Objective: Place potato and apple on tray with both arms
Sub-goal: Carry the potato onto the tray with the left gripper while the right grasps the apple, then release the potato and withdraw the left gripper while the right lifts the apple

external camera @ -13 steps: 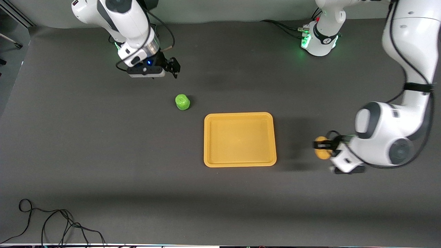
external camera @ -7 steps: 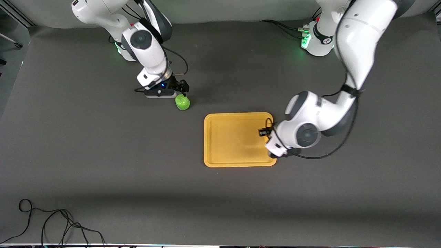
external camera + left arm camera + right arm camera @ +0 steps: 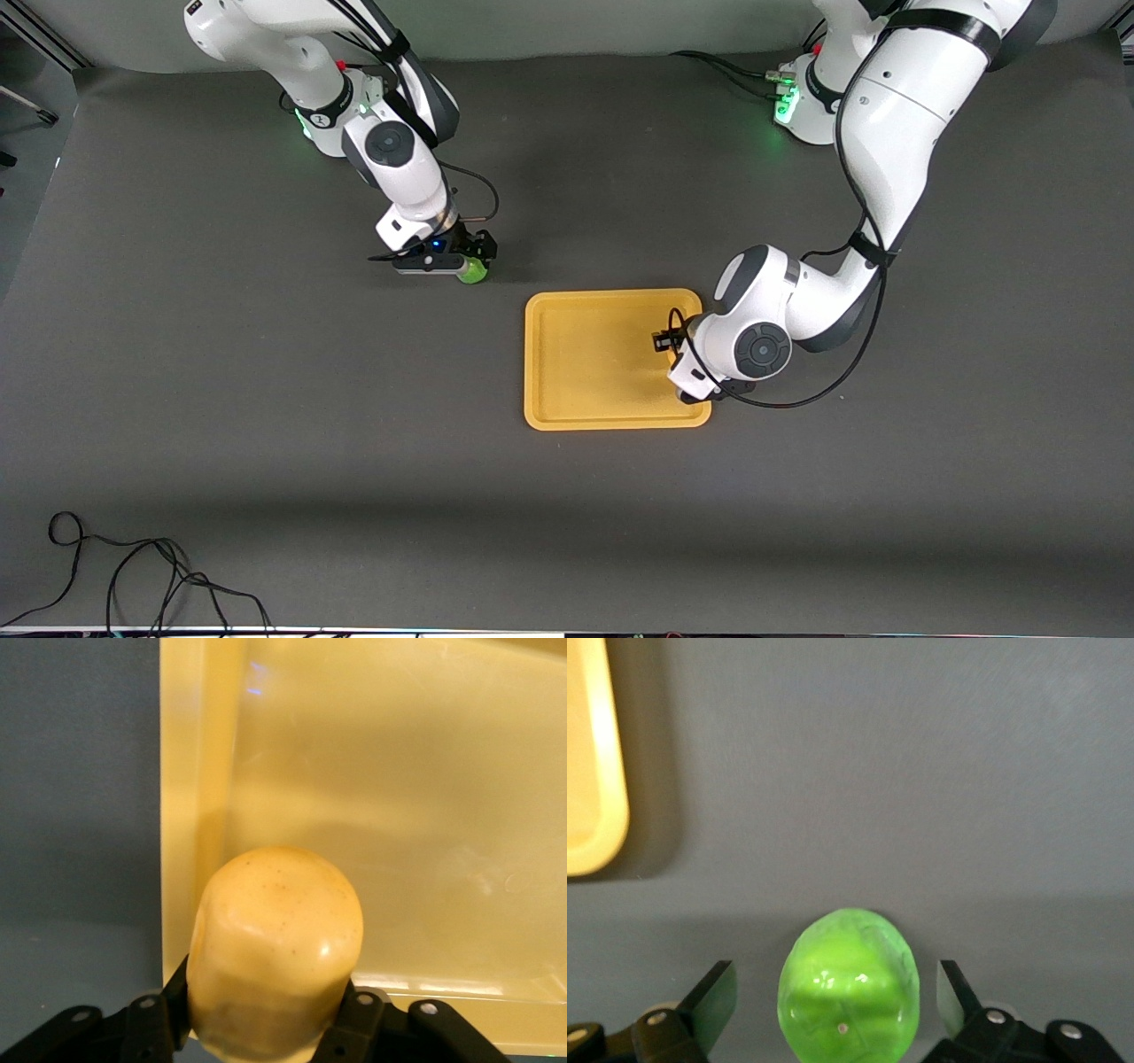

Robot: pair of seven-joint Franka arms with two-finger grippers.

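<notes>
The left gripper [image 3: 266, 1028] is opening around the smooth, probably slippery potato [image 3: 276, 948] over the tray [image 3: 567, 416]. The right gripper [image 3: 837, 1010] stands wide around the light-looking apple [image 3: 849, 985] on the table; grip its middle.

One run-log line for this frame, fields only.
left gripper: opening around potato, over tray | right gripper: open, straddling apple on table | apple: off tray

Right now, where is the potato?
The potato is in the left tool, over the tray at its edge toward the left arm's end.
</notes>
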